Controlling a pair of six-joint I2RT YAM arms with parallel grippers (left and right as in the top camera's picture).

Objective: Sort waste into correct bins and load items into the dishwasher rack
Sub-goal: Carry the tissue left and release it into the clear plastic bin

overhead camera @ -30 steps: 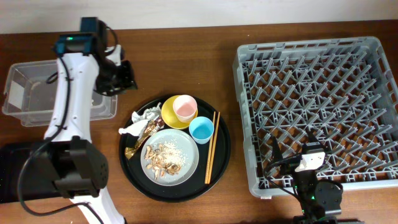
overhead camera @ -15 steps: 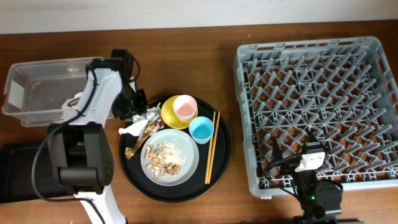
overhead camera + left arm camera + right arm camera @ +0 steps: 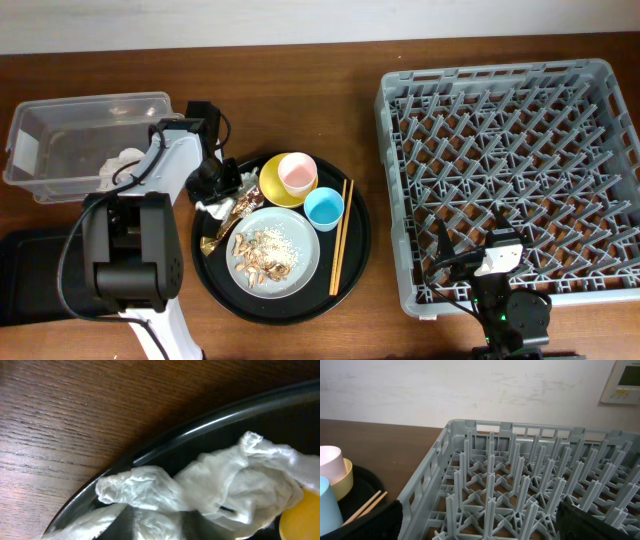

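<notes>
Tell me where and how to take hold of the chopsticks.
Grip the chopsticks near their middle, coming straight down and pinching across the pair. They lie flat and side by side on the round black tray, the blue cup close on one side, so above is likely the free approach.

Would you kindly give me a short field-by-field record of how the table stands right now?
left pincer: at the left rim of the serving tray, by the crumpled white paper; opening unclear
right pincer: open, empty, at the near edge of the dishwasher rack
dishwasher rack: no dishes loaded
plate: on the serving tray, rice and scraps on it
pink cup: inside the yellow dish
blue cup: beside the plate, chopsticks to its right
clear tub: left of the serving tray
</notes>
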